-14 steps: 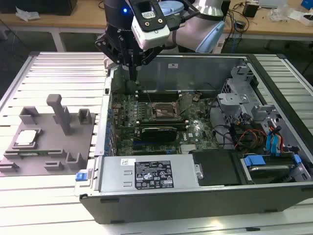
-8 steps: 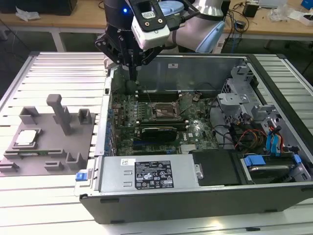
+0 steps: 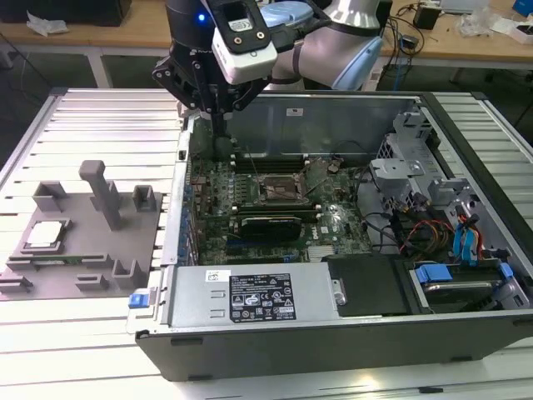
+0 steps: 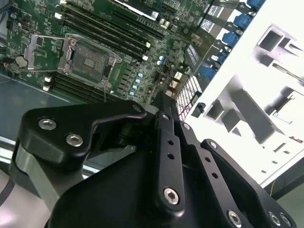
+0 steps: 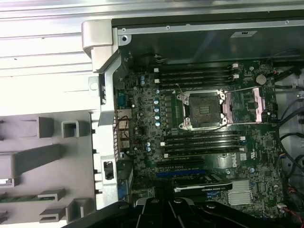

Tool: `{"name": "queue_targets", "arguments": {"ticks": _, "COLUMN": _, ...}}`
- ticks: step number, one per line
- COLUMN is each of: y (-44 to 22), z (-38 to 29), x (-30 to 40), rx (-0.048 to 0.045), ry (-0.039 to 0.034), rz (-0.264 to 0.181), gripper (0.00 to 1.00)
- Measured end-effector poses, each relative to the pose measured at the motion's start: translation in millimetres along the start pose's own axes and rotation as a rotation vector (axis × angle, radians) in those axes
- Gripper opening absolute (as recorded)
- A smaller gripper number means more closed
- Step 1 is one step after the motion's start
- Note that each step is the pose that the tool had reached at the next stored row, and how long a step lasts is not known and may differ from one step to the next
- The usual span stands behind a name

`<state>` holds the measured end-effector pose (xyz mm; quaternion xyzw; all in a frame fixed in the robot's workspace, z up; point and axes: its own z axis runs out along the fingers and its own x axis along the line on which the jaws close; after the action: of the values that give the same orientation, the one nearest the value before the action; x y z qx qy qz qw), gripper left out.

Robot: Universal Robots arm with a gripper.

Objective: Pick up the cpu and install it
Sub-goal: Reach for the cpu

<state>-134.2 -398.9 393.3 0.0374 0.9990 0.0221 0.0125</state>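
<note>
Your black gripper (image 3: 220, 132) hangs clenched and empty over the far corner of the open grey computer case (image 3: 350, 337). The pale silver square cpu (image 3: 43, 236) lies on the grey moulded fixture (image 3: 96, 250) at the exterior view's left, well apart.

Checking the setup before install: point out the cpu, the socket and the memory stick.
cpu (image 3: 43, 236), exterior view, middle of its silver top.
socket (image 5: 202, 110), first wrist view, its dark centre.
memory stick (image 3: 62, 260), exterior view, middle of its green strip.
</note>
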Motion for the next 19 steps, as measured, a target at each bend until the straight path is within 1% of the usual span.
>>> {"name": "queue_targets", "arguments": {"ticks": 3, "y": -0.3, "z": -0.1, "x": 4.2, "rx": -0.0001, "ry": 0.0, "rz": 0.0, "gripper": 0.11}}
{"name": "queue_targets", "arguments": {"ticks": 15, "y": -0.9, "z": -0.3, "x": 12.0, "rx": 0.0, "ry": 0.0, "rz": 0.0, "gripper": 0.11}}
{"name": "queue_targets", "arguments": {"ticks": 19, "y": -1.2, "z": -0.4, "x": 15.9, "rx": -0.0001, "ry": 0.0, "rz": 0.0, "gripper": 0.11}}
